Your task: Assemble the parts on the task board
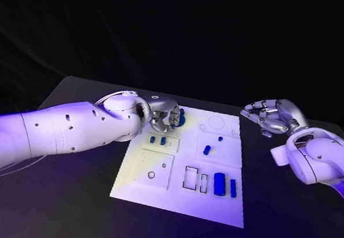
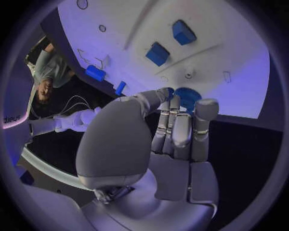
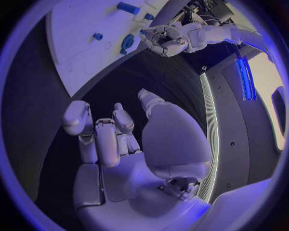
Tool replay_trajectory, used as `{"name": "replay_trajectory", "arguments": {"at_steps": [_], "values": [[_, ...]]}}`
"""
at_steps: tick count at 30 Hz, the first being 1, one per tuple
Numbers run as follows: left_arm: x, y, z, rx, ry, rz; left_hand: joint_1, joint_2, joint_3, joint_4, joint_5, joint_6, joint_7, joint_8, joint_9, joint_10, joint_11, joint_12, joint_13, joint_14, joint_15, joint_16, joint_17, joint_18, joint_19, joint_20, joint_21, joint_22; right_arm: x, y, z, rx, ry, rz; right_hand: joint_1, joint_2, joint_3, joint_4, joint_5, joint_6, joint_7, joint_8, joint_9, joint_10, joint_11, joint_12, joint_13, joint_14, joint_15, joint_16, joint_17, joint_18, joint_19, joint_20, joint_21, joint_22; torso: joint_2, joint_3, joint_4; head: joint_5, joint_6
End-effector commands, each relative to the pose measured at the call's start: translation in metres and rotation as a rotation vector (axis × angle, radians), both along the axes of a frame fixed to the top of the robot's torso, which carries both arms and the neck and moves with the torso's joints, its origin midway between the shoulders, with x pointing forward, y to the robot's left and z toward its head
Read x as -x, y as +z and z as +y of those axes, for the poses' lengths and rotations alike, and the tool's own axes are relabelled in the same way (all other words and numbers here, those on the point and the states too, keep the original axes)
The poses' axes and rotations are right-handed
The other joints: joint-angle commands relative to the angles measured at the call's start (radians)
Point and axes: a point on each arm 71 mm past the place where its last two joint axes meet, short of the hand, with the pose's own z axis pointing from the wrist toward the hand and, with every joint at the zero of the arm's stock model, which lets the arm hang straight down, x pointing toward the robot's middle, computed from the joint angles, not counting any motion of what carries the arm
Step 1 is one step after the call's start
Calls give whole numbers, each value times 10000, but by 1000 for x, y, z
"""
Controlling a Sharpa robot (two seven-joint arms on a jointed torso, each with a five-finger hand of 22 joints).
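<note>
On the black bench (image 1: 62, 199) the white board (image 1: 181, 198) carries small blue parts (image 1: 219, 184), the left hand (image 1: 164, 118) at its far-left edge pinching a round blue disc (image 2: 188, 98), while the right hand (image 1: 271, 117) hovers off the board's far right corner, fingers curled and holding nothing.

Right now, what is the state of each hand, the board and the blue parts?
Left hand: over the board's far left edge, fingers at the blue disc, grip not clear.
Blue disc: at the left hand's fingertips, partly hidden.
Right hand: off the board to its right, fingers curled, holding nothing.
Board: flat on the table.
Cylinder: lying on the board near its right edge.
</note>
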Motion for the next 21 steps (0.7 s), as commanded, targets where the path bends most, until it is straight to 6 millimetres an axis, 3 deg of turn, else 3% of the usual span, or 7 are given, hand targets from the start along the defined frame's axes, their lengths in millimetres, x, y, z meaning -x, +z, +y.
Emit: {"name": "replay_trajectory", "arguments": {"at_steps": [1,14,21], "values": [[0,1,4,249,232,200,-94,-18,9,-13,14,82,-13,-50,13,45,-4,57,4,67,-29,39,-21,-144,70,10,41,15,0,0,1,50,108,-118,64,30,-17,44,49,-67,-7,63,-16,-8,-13,-47,-11,204,-61,-45,-5,84,-53,-2,-30,-9,-7,12,-1,13,-8],[2,-1,20,186,531,499,-112,-25,5,-13,12,97,-15,-49,16,56,-6,58,8,59,-31,28,-70,-142,67,9,41,9,1,0,0,59,103,-121,64,30,-17,44,49,-67,-7,63,-16,-8,-13,-47,-11,204,-61,-45,-5,84,-53,-2,-30,-9,6,19,-31,12,-7],[2,-3,22,120,554,607,-124,-28,2,-14,11,112,-18,-47,19,67,-10,58,11,54,-32,20,-101,-141,66,8,43,8,1,0,0,64,104,-123,64,30,-17,44,49,-67,-7,63,-16,-8,-13,-47,-11,204,-61,-45,-5,84,-53,-2,-30,-9,11,20,-18,-1,-33]]}}
